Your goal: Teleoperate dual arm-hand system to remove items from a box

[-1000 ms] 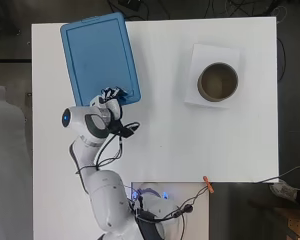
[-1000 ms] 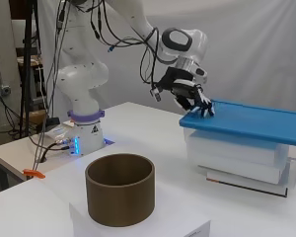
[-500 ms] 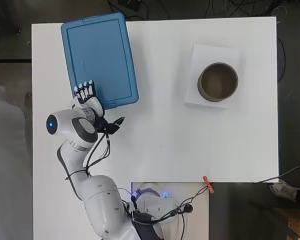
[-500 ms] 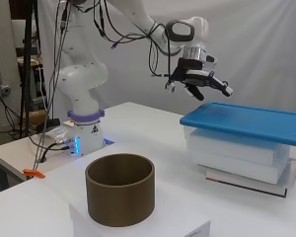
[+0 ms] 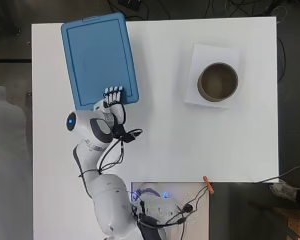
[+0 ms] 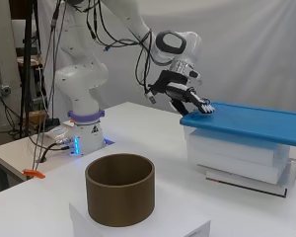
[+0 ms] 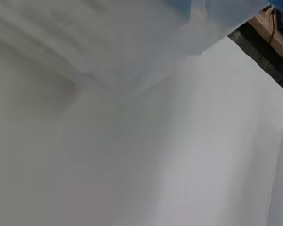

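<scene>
Your hand [image 6: 187, 95] has straight, released fingers [image 5: 113, 93] on the blue lid [image 5: 98, 59] near edge; push sideways and the box [image 6: 241, 157] slides across the tabletop [image 5: 190, 145].

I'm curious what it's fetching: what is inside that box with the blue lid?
Through the clear box, flat whitish slabs show, stacked, something dark lowest. What they are cannot be told. The blue lid covers the top, with the hand at its corner.

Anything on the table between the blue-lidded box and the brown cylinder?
No: in the overhead view only bare table separates the box from the brown cylinder.
</scene>
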Robot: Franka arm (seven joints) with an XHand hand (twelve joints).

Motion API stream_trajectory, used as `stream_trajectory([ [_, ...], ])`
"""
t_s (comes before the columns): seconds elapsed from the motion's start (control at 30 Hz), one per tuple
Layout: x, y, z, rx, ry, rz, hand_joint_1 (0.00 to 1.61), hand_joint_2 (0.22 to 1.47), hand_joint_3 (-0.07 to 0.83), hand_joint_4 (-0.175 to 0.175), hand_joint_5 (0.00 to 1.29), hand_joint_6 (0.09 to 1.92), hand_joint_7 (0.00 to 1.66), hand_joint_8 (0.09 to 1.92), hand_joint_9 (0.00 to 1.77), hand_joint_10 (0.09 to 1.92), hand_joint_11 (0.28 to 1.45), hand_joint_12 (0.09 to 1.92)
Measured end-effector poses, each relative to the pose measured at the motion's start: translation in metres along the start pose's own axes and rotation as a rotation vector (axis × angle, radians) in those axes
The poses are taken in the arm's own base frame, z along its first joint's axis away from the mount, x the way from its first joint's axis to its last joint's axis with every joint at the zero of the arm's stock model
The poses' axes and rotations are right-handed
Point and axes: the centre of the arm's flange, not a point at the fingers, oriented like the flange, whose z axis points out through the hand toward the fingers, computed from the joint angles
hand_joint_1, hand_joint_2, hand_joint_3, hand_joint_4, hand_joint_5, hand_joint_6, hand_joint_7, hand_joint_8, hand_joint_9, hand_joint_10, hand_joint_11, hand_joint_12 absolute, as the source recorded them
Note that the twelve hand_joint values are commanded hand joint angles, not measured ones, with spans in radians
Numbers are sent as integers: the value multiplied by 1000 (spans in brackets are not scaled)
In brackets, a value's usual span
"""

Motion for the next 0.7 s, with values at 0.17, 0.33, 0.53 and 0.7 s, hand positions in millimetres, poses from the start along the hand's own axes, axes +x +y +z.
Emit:
stream_trajectory([
  [0.17,-23,16,-1,-24,-5,34,1,972,-14,-127,46,87,154,87,271,87,402,87],
  [0.33,-34,27,0,-34,-13,21,0,952,-15,-112,41,87,152,87,264,87,405,87],
  [0.53,-20,35,6,-62,-6,-8,0,1009,-1,-99,145,87,255,87,380,87,438,87],
  [0.7,-9,37,10,-118,42,-49,145,1165,9,61,660,649,860,678,972,675,689,763],
])
